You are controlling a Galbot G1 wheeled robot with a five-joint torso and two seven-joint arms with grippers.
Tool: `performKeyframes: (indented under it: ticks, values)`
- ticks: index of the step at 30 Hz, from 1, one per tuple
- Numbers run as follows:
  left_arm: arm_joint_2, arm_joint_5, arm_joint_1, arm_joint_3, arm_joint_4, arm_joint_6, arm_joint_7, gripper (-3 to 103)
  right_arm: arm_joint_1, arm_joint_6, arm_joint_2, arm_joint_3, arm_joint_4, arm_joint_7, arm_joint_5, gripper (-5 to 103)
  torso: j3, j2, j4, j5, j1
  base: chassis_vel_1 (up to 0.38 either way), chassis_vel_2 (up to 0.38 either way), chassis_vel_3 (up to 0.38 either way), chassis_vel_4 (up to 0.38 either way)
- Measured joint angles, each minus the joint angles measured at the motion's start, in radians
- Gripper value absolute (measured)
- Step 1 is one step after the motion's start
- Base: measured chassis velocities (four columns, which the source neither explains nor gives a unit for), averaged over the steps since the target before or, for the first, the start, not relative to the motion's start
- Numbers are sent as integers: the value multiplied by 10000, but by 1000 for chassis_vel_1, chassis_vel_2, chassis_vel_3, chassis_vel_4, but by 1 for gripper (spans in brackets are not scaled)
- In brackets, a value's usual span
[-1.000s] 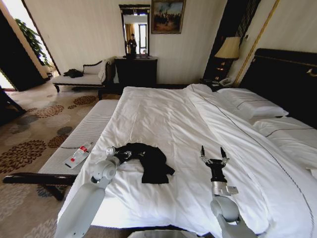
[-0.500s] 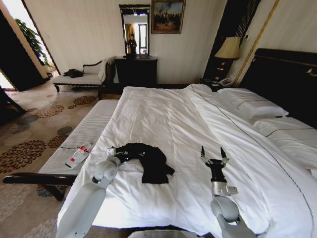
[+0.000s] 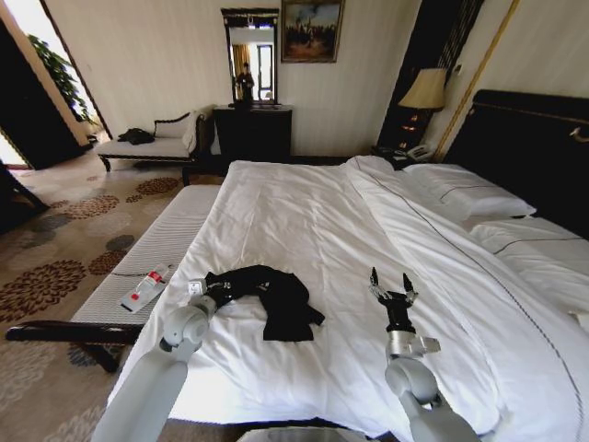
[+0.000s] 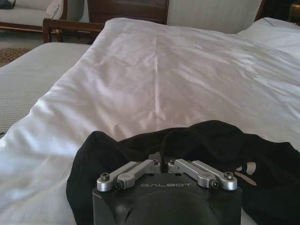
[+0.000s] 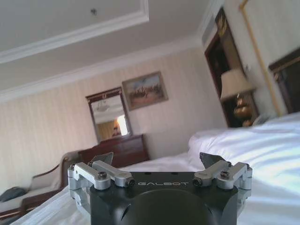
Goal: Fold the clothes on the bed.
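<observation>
The clothes (image 3: 281, 299), a crumpled black T-shirt, lie on the near left part of the white bed (image 3: 313, 203). My left gripper (image 3: 210, 289) is shut on the shirt's left edge. In the left wrist view the fingers (image 4: 140, 168) meet on a fold of the black clothes (image 4: 262, 159), with the bed (image 4: 178, 70) stretching beyond. To the right of the shirt, and apart from it, my right gripper (image 3: 388, 283) points level and open above the sheet. The right wrist view shows its fingers (image 5: 102, 160) spread wide with nothing between them.
A striped bench (image 3: 175, 235) runs along the bed's left side, with a small red-and-white bottle (image 3: 147, 284) on it. Pillows (image 3: 465, 193) and a dark headboard (image 3: 534, 147) are at the right. A lamp (image 3: 424, 89), dresser (image 3: 252, 131) and chaise (image 3: 147, 145) stand by the far wall.
My left gripper has closed on the shirt's left edge. My right gripper has shifted slightly to the left.
</observation>
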Motion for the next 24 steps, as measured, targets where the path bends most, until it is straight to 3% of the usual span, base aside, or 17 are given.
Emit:
performKeyframes:
  ticks: [2, 6, 8, 10, 11, 13, 21, 24]
  values:
    - [-15, 40, 2, -1, 17, -17, 4, 2, 86, -146, -105, -118, 40, 52, 250, 100, 0, 0, -1, 0, 0, 0, 0, 0, 0]
    - [-137, 290, -12, 80, 198, -145, 24, 2, 1088, -1713, -983, -1462, 380, 699, 2977, 100, 0, 0, -2, 0, 0, 0, 0, 0, 0]
    - [-147, 337, -15, 100, 215, -164, 33, 2, 1211, -1912, -1052, -1645, 425, 763, 3337, 100, 1, -1, -2, 1, 0, 0, 0, 0, 0]
    - [-202, 564, 14, 135, 210, -217, 85, 2, 1733, -2725, -1200, -2230, 560, 1099, 4774, 100, 0, 0, -4, -1, 0, 0, 0, 0, 0]
    - [-202, 564, 14, 135, 210, -217, 85, 2, 1733, -2725, -1200, -2230, 560, 1099, 4774, 100, 0, 0, -4, -1, 0, 0, 0, 0, 0]
    - [-318, 992, 263, 38, 62, -325, 244, 2, 2303, -3420, -1162, -2702, 467, 1535, 5690, 100, 0, 0, 0, 0, 0, 0, 0, 0, 0]
    - [-539, 1469, 699, -196, 43, -773, 398, 2, 2840, -4205, -995, -3106, -18, 2312, 6141, 100, 1, 0, -2, 0, 0, 0, 0, 0, 0]
    - [-679, 1516, 849, -276, 22, -1035, 459, 2, 3023, -4736, -944, -3226, -194, 3086, 6522, 100, 1, -1, -3, 0, 1, 0, 0, 0, 0]
